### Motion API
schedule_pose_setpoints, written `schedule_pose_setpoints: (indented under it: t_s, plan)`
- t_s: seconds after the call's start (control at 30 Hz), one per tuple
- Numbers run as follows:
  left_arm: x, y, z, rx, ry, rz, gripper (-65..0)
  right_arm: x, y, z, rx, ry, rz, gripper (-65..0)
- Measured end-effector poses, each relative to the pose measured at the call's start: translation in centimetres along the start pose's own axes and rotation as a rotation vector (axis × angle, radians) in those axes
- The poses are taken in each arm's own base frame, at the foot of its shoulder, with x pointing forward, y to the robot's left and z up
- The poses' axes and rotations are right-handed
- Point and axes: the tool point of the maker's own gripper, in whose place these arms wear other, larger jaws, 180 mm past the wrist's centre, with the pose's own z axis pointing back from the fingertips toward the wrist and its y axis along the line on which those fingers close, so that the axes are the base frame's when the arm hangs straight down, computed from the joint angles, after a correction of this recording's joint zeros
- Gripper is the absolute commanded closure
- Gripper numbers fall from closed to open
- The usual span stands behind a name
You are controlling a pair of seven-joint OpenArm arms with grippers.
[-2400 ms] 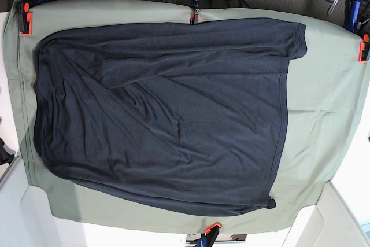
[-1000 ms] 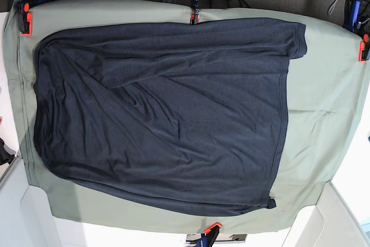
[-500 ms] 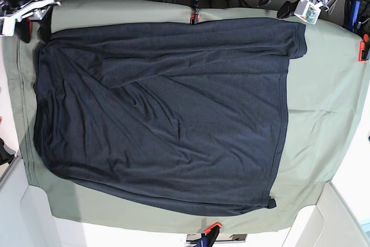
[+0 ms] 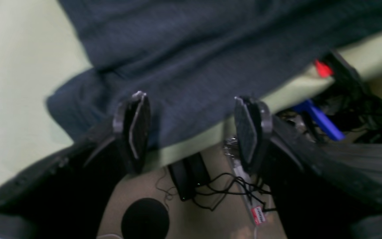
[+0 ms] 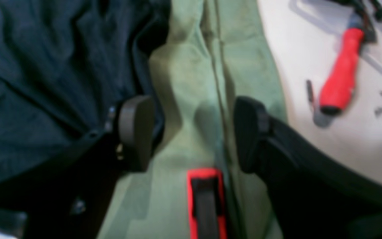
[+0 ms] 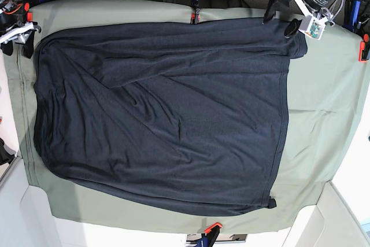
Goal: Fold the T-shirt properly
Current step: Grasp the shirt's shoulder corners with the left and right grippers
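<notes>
The left gripper [image 4: 191, 129] has its jaws spread wide with nothing between them, poised above the far edge of the T-shirt [image 4: 191, 59]; dark fabric lies directly under and ahead of its fingertips [image 4: 134, 122], with the sage-green cloth [image 4: 22, 73] off to one side. The right gripper [image 5: 191, 132] is likewise spread and empty, straddling bare green cloth just beside the garment's edge, one finger over the dark fabric. A red clamp [image 5: 206, 199] sits just behind it, and a red-handled tool [image 5: 340, 73] lies beyond on the white surface [image 5: 327, 139]. The T-shirt lies flat and wrinkled across the cloth.
</notes>
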Motion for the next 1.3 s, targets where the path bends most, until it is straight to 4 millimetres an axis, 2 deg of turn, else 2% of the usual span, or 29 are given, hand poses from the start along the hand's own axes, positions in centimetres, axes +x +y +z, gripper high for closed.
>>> schedule_pose_setpoints:
  t_s: [0.13, 0.27, 0.4, 0.53, 0.77, 0.9, 1.13, 1.2, 1.3]
  plan:
    - [0.3, 1.2, -0.4, 0.045, -0.002, -0.005, -42.4, 0.3, 1.9, -1.0, 0.050, 0.001, 0.017, -37.7]
    - [0.3, 2.1, -0.4, 0.085, 0.012, -0.033, -42.4, -1.0, 4.2, -1.7, 0.100, 0.049, 0.071, -37.7]
    - [0.1, 3.6, -0.2, 0.142, 0.038, -0.066, -42.4, -1.5, 5.6, -2.2, 0.130, 0.067, 0.107, -37.7]
    - [-1.0, 4.5, -0.6, 0.166, 0.070, -0.041, -42.4, -1.4, 5.7, -2.3, 0.130, 0.064, 0.108, -37.7]
    - [-3.8, 7.9, -3.1, 0.207, 0.102, 0.110, -42.4, -1.4, 5.5, -2.3, 0.123, 0.067, 0.118, -37.7]
    - [-3.9, 8.5, -3.8, 0.210, 0.078, 0.152, -42.4, -1.5, 5.5, -2.3, 0.120, 0.070, 0.121, -37.7]
    - [-4.2, 7.9, -4.0, 0.175, 0.078, 0.152, -42.0, -1.5, 5.4, -2.3, 0.119, 0.069, 0.122, -37.7]
    - [-4.1, 7.4, -4.1, 0.142, 0.071, 0.153, -38.5, -1.5, 5.4, -2.4, 0.118, 0.070, 0.121, -37.7]
    - [-4.1, 6.5, -4.3, 0.091, 0.079, 0.129, -22.9, -2.0, 4.5, -2.5, 0.073, 0.086, 0.113, -37.7]
